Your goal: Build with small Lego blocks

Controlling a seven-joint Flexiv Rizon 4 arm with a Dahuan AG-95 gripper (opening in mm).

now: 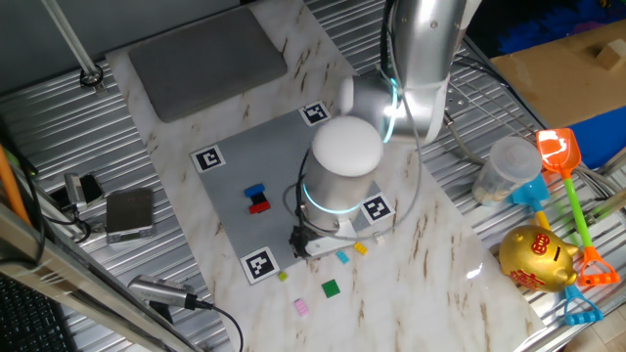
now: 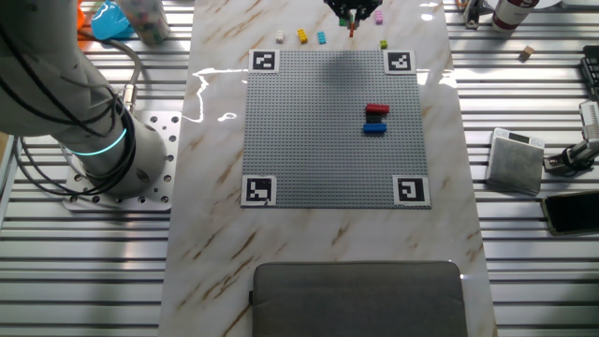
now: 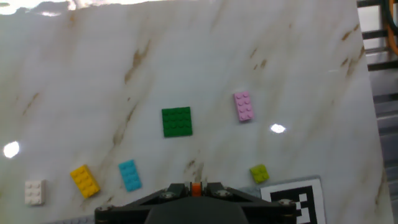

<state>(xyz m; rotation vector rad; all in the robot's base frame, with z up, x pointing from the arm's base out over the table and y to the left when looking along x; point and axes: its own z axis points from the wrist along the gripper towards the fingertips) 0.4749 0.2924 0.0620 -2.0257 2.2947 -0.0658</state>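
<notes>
In the hand view my gripper (image 3: 196, 186) is shut on a small orange brick (image 3: 196, 189), held above the marble table. Below it lie loose small Lego blocks: green (image 3: 176, 121), pink (image 3: 243, 106), lime (image 3: 259, 173), light blue (image 3: 129, 175), yellow (image 3: 84, 180) and white (image 3: 34, 192). In the other fixed view the gripper (image 2: 351, 17) hangs just past the far edge of the grey baseplate (image 2: 309, 140). A short row of red, black and blue bricks lies on the plate. The arm's body is seen above the gripper in one fixed view.
A grey pad (image 2: 356, 300) lies beyond the baseplate's opposite side. A small grey box (image 2: 513, 157) sits on the slatted metal beside the table. A gold piggy bank (image 1: 536, 256) and an orange toy shovel (image 1: 558, 152) lie to the right. A corner marker (image 3: 292, 199) is close to the fingers.
</notes>
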